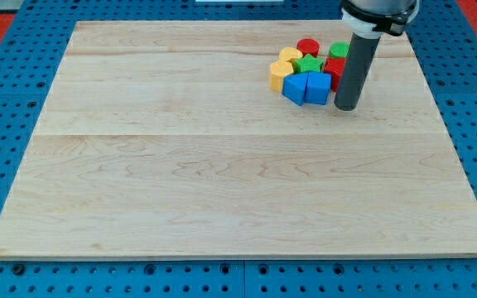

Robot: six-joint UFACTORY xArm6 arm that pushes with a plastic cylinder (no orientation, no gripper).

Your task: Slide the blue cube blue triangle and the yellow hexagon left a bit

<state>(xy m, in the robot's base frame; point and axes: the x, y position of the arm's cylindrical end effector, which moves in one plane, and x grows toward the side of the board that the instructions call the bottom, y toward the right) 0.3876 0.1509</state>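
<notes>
tip set beside the blue pair, push to the view's left pending

my tip point(346, 108) sits on the board point(222, 182) just to the view's right of the blue cube point(317, 88), very near it; whether it touches cannot be told from this view. there is no gripper on this arm, only the rod point(356, 70), so nothing opens, closes or clamps.

the three task blocks lie in the cluster near the view's top right. the blue cube and blue triangle point(294, 88) sit side by side at the cluster's lower edge, touching, with the triangle to the view's left. the yellow hexagon point(279, 75) is just up and to the left of the triangle, touching it.

the rest of the cluster crowds close: a second yellow block point(289, 55) above the hexagon, a green star point(308, 64) in the middle, a red cylinder point(307, 46) at the top, a red block point(334, 70) and a green block point(339, 50) partly hidden behind the rod.

my judgement on doing the push well: the tip looks well placed to drive the cube leftward, and the cube should carry the triangle along. the hexagon sits a little higher (so a straight push may only graze it), and a second short nudge aimed at it may be needed. keep the line low on the cluster, so the red block and green star are not dragged along. keep the stroke short, since the task asks only for a bit.
</notes>
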